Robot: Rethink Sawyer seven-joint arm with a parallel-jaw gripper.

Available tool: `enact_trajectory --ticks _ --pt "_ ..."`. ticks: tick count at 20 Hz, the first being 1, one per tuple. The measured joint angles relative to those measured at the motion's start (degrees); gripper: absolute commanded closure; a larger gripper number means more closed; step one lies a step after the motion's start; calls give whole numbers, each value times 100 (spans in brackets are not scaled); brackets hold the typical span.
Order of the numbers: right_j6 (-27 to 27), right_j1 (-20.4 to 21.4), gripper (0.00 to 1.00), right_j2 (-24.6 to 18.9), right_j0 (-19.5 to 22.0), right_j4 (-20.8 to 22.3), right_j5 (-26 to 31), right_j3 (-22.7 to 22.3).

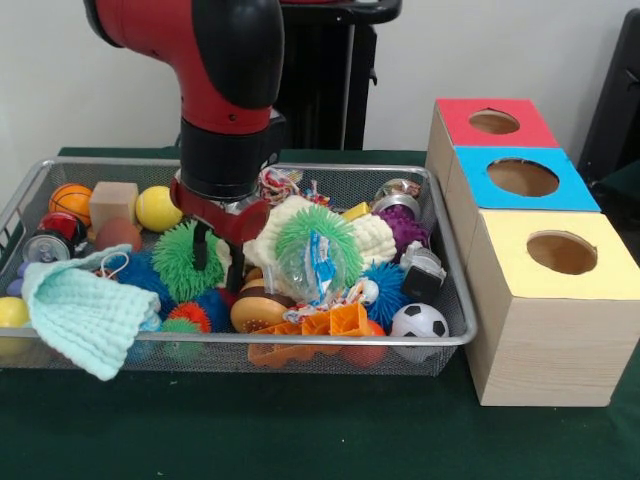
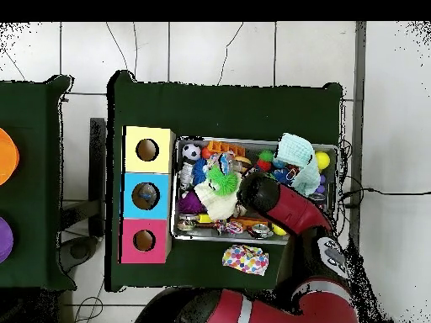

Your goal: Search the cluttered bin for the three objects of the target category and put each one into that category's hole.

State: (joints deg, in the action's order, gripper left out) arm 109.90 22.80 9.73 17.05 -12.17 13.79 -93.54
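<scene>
Wire mesh bin (image 1: 455, 300) on the tabletop — packed with spiky rubber balls, a soccer ball (image 1: 419, 322) at its front right corner. Just beside its right edge: three wooden boxes, red (image 1: 494, 122), blue (image 1: 522, 177), yellow (image 1: 560, 252) tops — one round hole each.

Light is even and fairly bright in both views, apparently from above. In the front view the arm (image 1: 215, 90) carries soft white glare on its red shell. The boxes (image 1: 545, 290) throw only a faint shadow onto the cloth (image 1: 300, 430) beneath them. The bin (image 1: 455, 320) contents look slightly soft, with fine detail smeared.
</scene>
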Motion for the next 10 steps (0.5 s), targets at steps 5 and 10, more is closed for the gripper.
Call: enact_trajectory --ticks 5,10 --pt "0 72 0 0 -11 52 1 -104" --pt "0 175 0 -10 -9 52 1 -196"
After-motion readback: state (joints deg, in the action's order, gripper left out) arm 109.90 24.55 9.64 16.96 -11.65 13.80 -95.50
